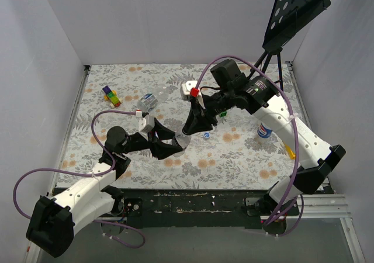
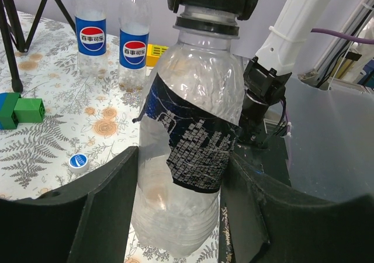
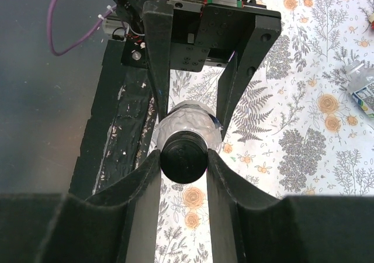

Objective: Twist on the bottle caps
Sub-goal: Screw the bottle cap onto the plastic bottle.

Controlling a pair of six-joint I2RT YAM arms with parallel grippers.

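The black cap sits on the neck of the bottle you are working on, in the middle of the top view, between the two arms. Your right gripper is clenched on that cap, with a finger pressed to each side. In its wrist view you look straight down the bottle's long axis, so I judge that a turn of the wrist about that axis is what the next move needs. Your left gripper grasps the bottle's body at the label. In the left wrist view the axis runs up the frame into the right gripper.

The label is dark and torn, and its white print is too fine to read. At the upper left of the left wrist view, two standing bottles carry the Pepsi roundel with 百事可乐. A loose blue cap lies on the surface at the left of that view.
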